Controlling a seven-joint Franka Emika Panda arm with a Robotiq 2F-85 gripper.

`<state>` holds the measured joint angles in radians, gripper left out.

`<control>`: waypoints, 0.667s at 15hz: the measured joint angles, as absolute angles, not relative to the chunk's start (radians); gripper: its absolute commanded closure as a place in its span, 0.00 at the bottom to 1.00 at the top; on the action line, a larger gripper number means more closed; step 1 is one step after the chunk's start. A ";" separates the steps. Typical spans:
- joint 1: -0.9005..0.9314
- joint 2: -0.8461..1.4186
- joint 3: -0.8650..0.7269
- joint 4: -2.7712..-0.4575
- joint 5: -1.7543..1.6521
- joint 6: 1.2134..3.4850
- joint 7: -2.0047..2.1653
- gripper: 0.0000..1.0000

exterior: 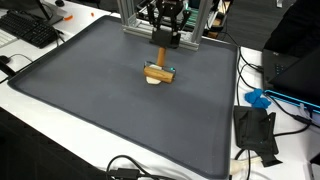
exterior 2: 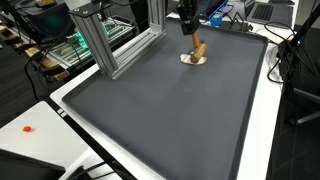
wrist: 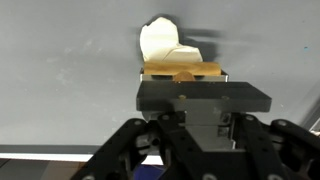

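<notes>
1. Broadly, a dark grey mat [exterior: 90, 110] is covering most of a white table [exterior 2: 25, 128] and is taking up the bulk of both exterior views.
2. An aluminium frame [exterior 2: 105, 45] is standing at one edge of the mat. A black keyboard [exterior: 35, 30] and loose cables are lying on the table beyond the mat.
3. The robot's black gripper [exterior: 160, 45] is hanging just in front of the frame, pointing down at the mat. Its dark body is blocking the fingers in the wrist view, so I cannot tell whether the jaws are apart or clamped.
4. A wooden piece [exterior: 158, 72] is sitting directly under the gripper, on the half of the mat nearer the frame. In an exterior view it is leaning up toward the gripper [exterior 2: 189, 30] and appears to be meeting it. It is looking stiff, light and not fragile. The curved wooden sides are offering the best place to grip, with the bare grain giving fair friction.
5. A small cream-white object [wrist: 165, 45] is lying on the mat, touching the lower end of the wood. It is looking thin and light, and likely to slide if nudged.
</notes>
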<state>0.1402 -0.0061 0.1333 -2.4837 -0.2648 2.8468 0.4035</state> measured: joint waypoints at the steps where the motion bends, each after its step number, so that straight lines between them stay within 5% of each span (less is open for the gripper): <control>1: 0.140 -0.002 0.133 -2.480 -0.310 2.850 0.464 0.78; 10: 0.141 0.056 0.127 -2.420 -0.599 2.851 0.889 0.78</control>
